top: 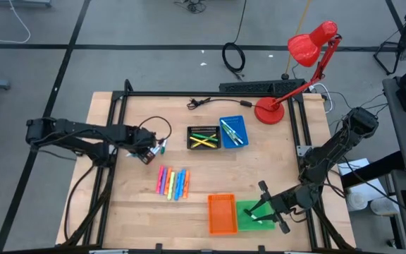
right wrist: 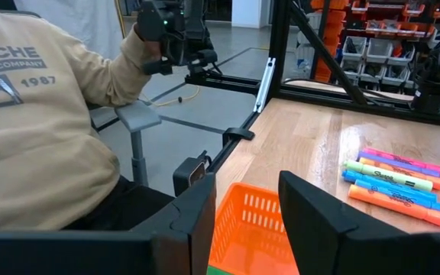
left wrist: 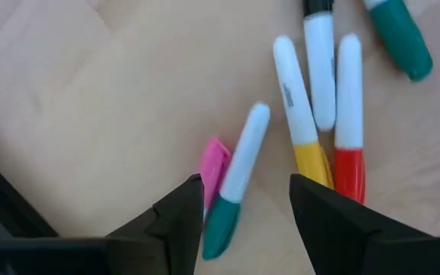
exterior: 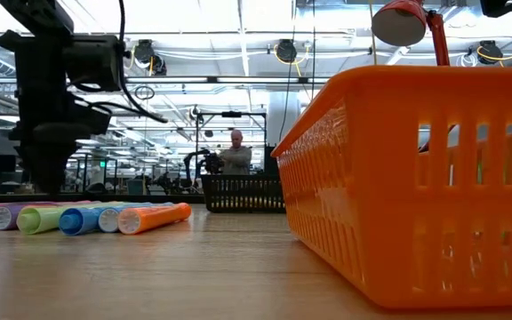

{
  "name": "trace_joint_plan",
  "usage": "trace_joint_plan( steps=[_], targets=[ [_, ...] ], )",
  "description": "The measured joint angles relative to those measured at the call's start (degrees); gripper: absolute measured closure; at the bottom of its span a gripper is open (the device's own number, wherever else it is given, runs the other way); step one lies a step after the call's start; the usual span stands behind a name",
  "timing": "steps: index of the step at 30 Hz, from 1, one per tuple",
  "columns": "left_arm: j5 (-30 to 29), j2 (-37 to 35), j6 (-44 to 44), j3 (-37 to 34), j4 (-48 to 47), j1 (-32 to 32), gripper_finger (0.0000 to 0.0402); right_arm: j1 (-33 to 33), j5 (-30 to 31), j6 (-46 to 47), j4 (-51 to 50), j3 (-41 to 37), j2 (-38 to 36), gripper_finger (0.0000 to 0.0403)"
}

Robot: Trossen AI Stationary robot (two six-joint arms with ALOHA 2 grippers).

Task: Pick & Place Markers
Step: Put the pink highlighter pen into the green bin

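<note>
Around the orange tray, everything else sits: the green tray touches its right side, under the right gripper, whose fingers stand apart, empty. Up-left of it lies a row of markers. Farther left, the left gripper hovers, fingers apart, over loose white-bodied markers.

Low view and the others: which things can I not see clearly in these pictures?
- Green tray, low view: hidden behind the orange tray.
- Black tray, low view: its contents are screened by its wall.
- Right end effector, high view: too small to tell whether it holds anything.
- Markers, left wrist view: some cut off by the picture edge.
- Pink marker, left wrist view: partly hidden behind a left end effector finger.
</note>
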Motion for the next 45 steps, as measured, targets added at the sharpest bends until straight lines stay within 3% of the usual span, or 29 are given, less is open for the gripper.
trace_joint_plan(
  steps=[4, 9, 16, 22, 32, 39, 45],
  targets=[
    [0.3, 0.0, -2.6, -0.7, -0.2, -1.6, 0.0202, 0.0, 0.0, 0.0, 0.0, 0.0, 0.0, 0.0273],
    [0.6, 0.0, -13.7, -2.9, -6.6, -2.8, 0.0202, 0.0, 0.0, 0.0, 0.0, 0.0, 0.0, 0.0273],
    [0.3, 0.0, -13.9, -3.6, -5.2, -2.9, 0.0202, -0.3, 0.0, 0.0, 0.0, 0.0, 0.0, 0.0273],
    [0.1, 0.0, -12.8, -3.6, -3.8, -2.8, 0.0202, -1.1, -0.2, 0.2, -0.3, 0.0, 0.0, 0.0273],
    [1.5, 0.1, -8.2, -5.6, 7.6, -2.8, 0.0202, -1.2, -0.2, 1.1, -0.8, 0.0, 0.0, 0.0273],
    [-1.5, 0.1, 0.6, -5.8, 17.0, -2.2, 0.0202, -1.5, -0.2, 0.9, -0.8, 0.0, 0.0, 0.0273],
    [-6.7, 0.1, 6.9, -5.5, 18.2, 0.4, 0.0202, -1.5, -0.2, 0.9, -0.8, 0.0, 0.0, 0.0273]
  ],
)
